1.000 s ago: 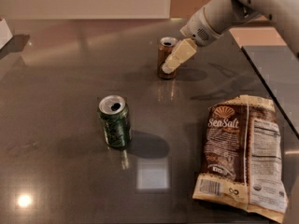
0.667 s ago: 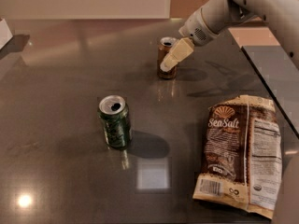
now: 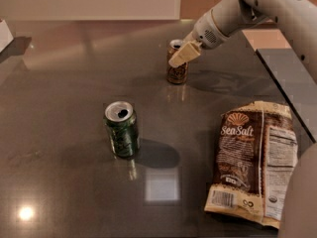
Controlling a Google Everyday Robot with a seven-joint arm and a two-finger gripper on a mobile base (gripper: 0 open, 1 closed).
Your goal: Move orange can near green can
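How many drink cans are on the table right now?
2: the green can stands left of centre; the orange can stands farther back, the gripper at its upper part.

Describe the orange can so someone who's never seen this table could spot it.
On the dark table, look to the far side, beyond the green can. The orange can stands there, the gripper right at its top. It's orange-brown; the other is green.

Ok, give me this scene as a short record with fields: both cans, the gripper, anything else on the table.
orange can: upright, far centre of the table
green can: upright, nearer the camera, to the left, well apart from it
gripper: at the orange can's top, in front of it
snack bag: lying flat, right side
task: not yet done
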